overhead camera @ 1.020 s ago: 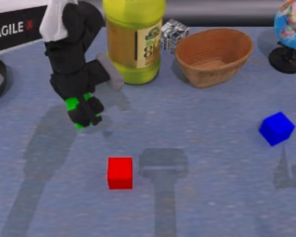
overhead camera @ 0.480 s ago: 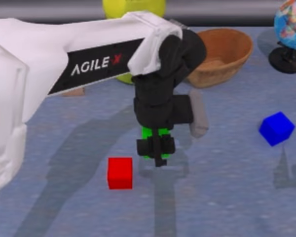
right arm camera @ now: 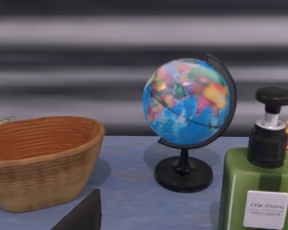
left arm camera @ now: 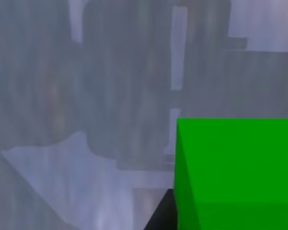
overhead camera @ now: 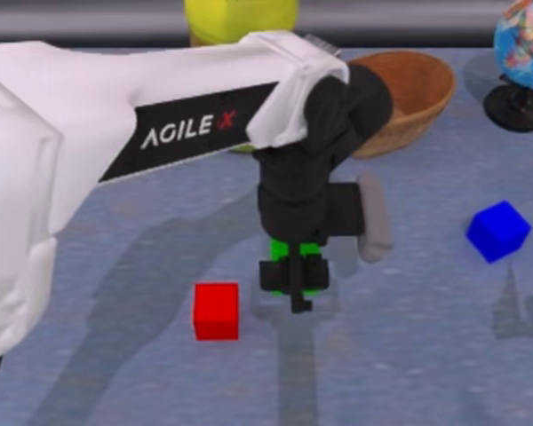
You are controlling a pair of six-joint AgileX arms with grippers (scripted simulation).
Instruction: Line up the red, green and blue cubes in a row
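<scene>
Fingers of the left gripper [overhead camera: 293, 277] clench the small bright green matte cube [overhead camera: 295, 252], held just right of the small bright red matte cube [overhead camera: 217, 311] on the blue-grey bench [overhead camera: 400, 355]. Well apart at right sits the small deep blue matte cube [overhead camera: 497, 231]; the right gripper is out of sight.

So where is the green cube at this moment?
In the top view the green cube sits near the table's middle, clamped in the left gripper, just right of the red cube and well left of the blue cube.

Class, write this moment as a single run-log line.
left gripper: holds green cube, right of red cube | blue cube: far right | right arm: unseen
</scene>
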